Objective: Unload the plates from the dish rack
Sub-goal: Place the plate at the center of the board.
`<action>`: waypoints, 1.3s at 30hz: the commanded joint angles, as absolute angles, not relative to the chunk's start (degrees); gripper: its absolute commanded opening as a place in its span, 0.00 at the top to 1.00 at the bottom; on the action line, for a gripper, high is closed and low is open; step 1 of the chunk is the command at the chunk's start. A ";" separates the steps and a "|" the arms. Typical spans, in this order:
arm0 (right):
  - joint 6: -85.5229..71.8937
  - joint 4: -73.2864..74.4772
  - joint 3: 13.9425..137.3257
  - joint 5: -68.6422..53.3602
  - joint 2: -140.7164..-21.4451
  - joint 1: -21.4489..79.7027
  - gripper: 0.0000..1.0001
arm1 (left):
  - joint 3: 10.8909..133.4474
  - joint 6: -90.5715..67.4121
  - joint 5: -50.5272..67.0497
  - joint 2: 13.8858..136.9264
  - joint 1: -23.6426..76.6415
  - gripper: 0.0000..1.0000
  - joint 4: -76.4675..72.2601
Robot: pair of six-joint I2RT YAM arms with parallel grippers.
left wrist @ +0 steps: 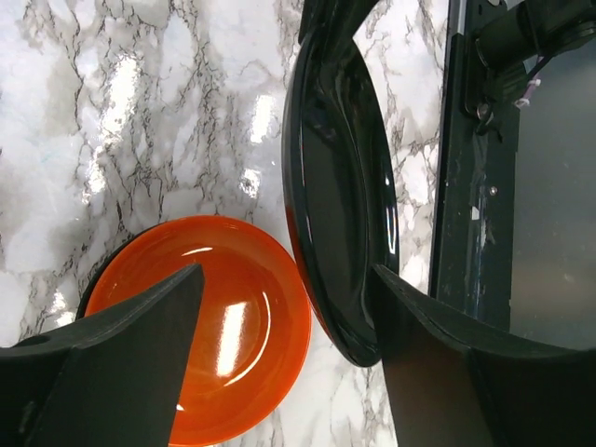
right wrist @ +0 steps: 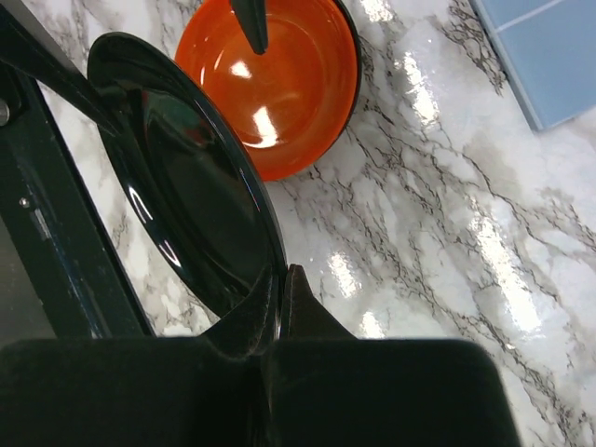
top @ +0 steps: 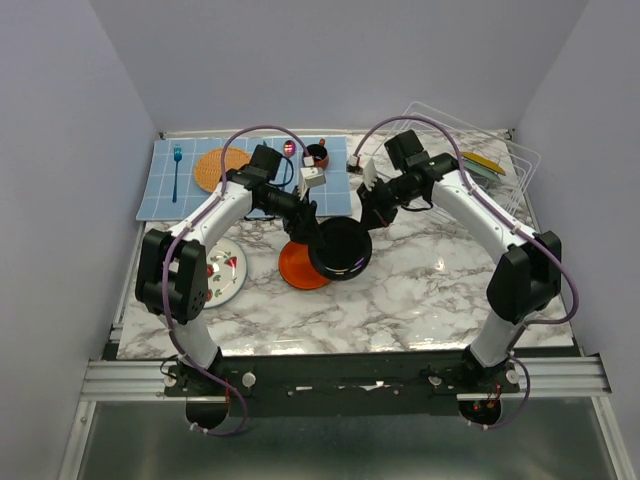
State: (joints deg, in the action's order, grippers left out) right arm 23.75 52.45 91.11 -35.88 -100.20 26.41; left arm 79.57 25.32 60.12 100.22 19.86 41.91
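A glossy black plate hangs tilted on edge over the marble table, with my right gripper shut on its rim. My left gripper stands open with its fingers astride the plate's opposite edge; the right-hand finger is close against it. Flat on the table beneath lies an orange-red plate. A white plate with red wedges lies at the left, partly behind the left arm. The white wire dish rack stands at the back right and holds a mustard-yellow plate.
A blue checked mat at the back left carries an orange woven disc, a teal fork, a small dark cup and a red spoon. The black front rail borders the table's near edge.
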 commanded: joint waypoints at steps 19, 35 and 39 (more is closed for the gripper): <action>22.85 50.10 92.55 -36.04 -101.43 29.53 0.95 | 83.32 28.55 62.93 103.27 21.45 1.00 47.02; 23.29 49.31 85.53 -32.88 -95.10 30.23 0.68 | 92.45 41.91 52.39 110.91 20.48 1.00 64.12; 23.29 48.69 83.06 -32.08 -92.82 30.23 0.67 | 100.36 47.02 50.81 115.83 18.99 1.00 72.33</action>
State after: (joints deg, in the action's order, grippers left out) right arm 22.55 50.13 85.67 -33.93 -96.12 29.71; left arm 93.95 40.07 52.93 112.31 20.53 61.30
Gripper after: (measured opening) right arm 0.320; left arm 0.075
